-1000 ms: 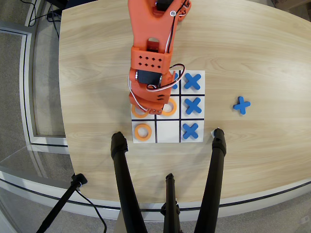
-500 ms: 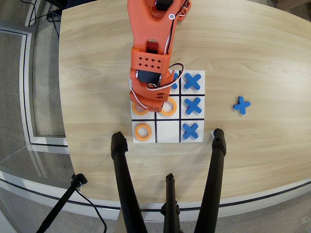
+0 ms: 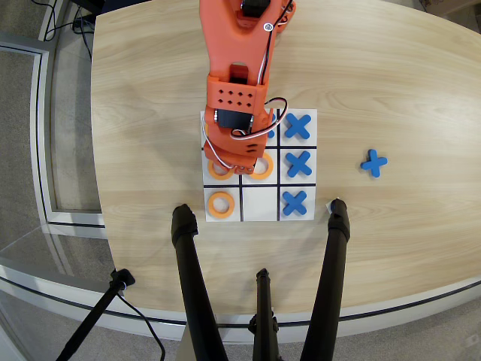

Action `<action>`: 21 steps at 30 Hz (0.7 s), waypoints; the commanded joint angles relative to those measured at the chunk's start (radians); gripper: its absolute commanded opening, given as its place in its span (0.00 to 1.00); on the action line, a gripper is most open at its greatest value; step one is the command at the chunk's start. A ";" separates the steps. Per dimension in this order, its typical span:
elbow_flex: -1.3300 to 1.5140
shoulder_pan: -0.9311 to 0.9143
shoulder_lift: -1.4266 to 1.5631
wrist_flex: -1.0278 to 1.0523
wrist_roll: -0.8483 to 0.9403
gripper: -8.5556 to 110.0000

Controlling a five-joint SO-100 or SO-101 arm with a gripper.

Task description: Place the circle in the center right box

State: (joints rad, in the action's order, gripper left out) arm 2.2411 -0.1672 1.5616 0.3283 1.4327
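Note:
An orange circle (image 3: 218, 176) lies in the middle-row cell (image 3: 234, 181) of the grid's left column in the overhead view, the center right box; its upper part is hidden by the arm. My orange gripper (image 3: 242, 167) hangs just above and to the right of it, over the line between that cell and the middle cell. Its own body hides the fingertips, so their state is unclear. A second ring (image 3: 264, 171) sits in the middle cell, half covered. A third ring (image 3: 221, 204) lies in the bottom-left cell.
Blue crosses (image 3: 298, 125) (image 3: 299, 162) (image 3: 294, 201) fill the grid's right column, and another cross (image 3: 270, 133) peeks out beside the arm. A loose cross (image 3: 373, 162) lies on the wood to the right. Black tripod legs (image 3: 192, 278) cross the front of the table.
The arm has moved slightly right. The ring in the middle-left cell has shifted a little into the cell and shows more.

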 commanded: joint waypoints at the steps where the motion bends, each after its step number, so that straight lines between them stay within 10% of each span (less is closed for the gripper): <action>1: -0.017 -0.017 0.008 -0.009 0.003 0.15; 21: -0.207 -0.100 0.396 0.489 -0.041 0.18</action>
State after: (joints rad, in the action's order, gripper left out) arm 1.9880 -0.2470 1.8193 0.7762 1.3990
